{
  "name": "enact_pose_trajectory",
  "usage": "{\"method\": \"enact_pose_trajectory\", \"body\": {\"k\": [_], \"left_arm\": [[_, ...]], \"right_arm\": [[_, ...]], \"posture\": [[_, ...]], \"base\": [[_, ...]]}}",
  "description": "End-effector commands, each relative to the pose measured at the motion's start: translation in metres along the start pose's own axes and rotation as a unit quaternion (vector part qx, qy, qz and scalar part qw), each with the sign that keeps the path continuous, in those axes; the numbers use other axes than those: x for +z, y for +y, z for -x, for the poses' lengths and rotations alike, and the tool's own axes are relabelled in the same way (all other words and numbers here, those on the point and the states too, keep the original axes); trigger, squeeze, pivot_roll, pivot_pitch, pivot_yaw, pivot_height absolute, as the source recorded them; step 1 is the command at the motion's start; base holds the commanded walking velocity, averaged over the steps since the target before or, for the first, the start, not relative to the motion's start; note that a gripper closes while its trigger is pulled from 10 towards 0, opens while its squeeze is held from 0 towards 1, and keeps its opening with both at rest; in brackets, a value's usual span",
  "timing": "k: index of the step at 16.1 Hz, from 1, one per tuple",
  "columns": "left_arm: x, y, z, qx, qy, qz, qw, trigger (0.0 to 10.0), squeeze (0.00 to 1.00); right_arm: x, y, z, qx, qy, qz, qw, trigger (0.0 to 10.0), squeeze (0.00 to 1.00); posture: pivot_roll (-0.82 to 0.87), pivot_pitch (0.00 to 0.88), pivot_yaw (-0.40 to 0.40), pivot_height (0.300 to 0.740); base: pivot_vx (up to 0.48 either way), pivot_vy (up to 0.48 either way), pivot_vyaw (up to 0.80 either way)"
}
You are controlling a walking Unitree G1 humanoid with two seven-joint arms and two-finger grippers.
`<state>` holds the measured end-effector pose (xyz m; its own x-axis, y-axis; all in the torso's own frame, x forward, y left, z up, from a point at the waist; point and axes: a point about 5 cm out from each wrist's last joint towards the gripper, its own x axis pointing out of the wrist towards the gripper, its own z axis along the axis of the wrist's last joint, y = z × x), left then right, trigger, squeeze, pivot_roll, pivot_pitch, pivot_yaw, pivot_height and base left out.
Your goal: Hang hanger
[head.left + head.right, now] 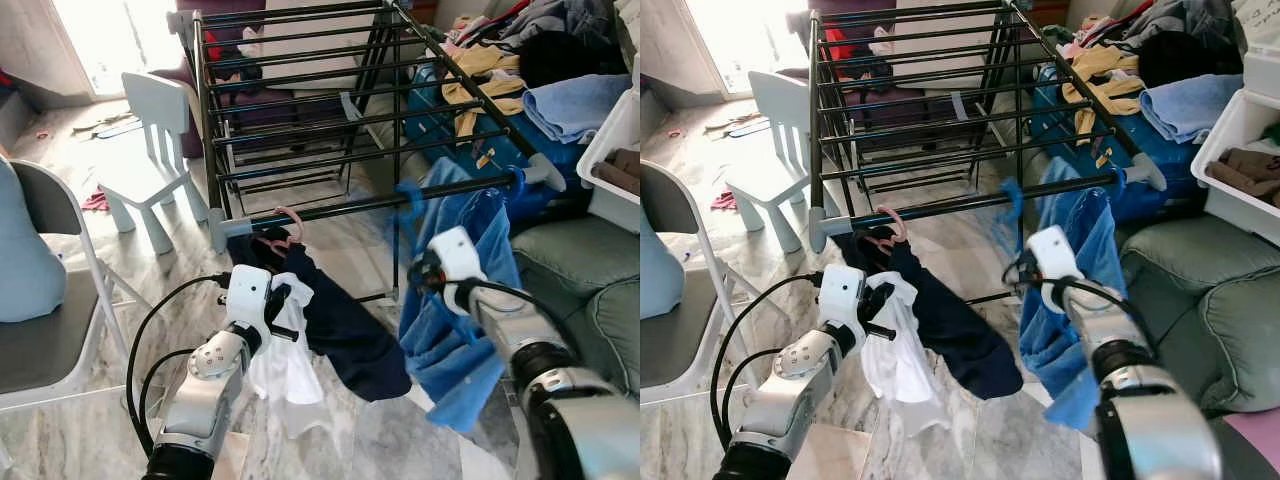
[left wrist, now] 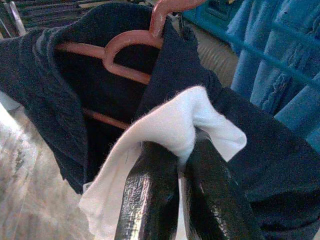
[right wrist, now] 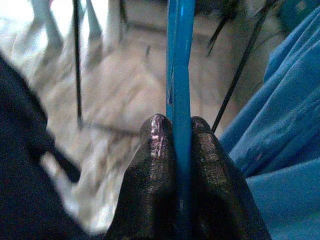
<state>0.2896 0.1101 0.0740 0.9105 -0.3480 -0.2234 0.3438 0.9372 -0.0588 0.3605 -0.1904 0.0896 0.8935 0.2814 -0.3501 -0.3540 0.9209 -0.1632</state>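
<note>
A black metal drying rack (image 1: pixel 300 110) stands over a pale grey marbled floor (image 1: pixel 330 250). From its front bar, at about 6 o'clock, hangs a pink hanger (image 2: pixel 125 45) carrying a navy garment (image 1: pixel 340 320); a white cloth (image 1: pixel 285 360) lies against it. At 3 o'clock a bright blue hanger (image 3: pixel 179 75) carries a blue garment (image 1: pixel 460 330). Both tools have glossy black fingers (image 2: pixel 150 200). A pale blue child's chair (image 1: pixel 155 150) sits at 10 o'clock; a grey-green sofa (image 1: pixel 590 290) at 4 o'clock.

Silver arms, white wrist blocks, looping black cables; each claw (image 2: pixel 172 192) has glossy black fingers (slightly scuffed).
</note>
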Motion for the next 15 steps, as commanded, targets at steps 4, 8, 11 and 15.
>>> {"method": "enact_pose_trajectory", "body": {"k": [4,8,11,15], "left_arm": [[0.012,-0.006,0.002,0.005,-0.038,-0.006,0.999,10.0,0.0],[0.012,-0.006,0.001,0.003,-0.037,-0.009,0.999,10.0,0.0],[0.008,-0.006,0.003,0.008,-0.029,-0.012,0.999,10.0,0.0],[0.006,-0.005,0.003,0.012,-0.023,-0.012,1.0,10.0,0.0]], "right_arm": [[-0.025,0.058,0.021,0.006,-0.053,-0.076,0.996,10.0,0.0],[-0.054,0.056,0.051,-0.077,0.009,-0.087,0.993,10.0,0.0],[-0.043,0.05,0.054,-0.102,0.015,-0.083,0.991,10.0,0.0],[-0.037,0.054,0.05,-0.089,0.017,-0.085,0.992,10.0,0.0]], "posture": [[-0.13,0.0,0.021,0.74],[-0.14,0.0,0.027,0.74],[-0.13,0.0,0.02,0.74],[-0.13,0.0,0.012,0.74]], "base": [[0.0,0.0,0.0],[0.0,0.0,0.0],[0.0,0.0,0.0],[-0.293,0.0,0.0]]}}
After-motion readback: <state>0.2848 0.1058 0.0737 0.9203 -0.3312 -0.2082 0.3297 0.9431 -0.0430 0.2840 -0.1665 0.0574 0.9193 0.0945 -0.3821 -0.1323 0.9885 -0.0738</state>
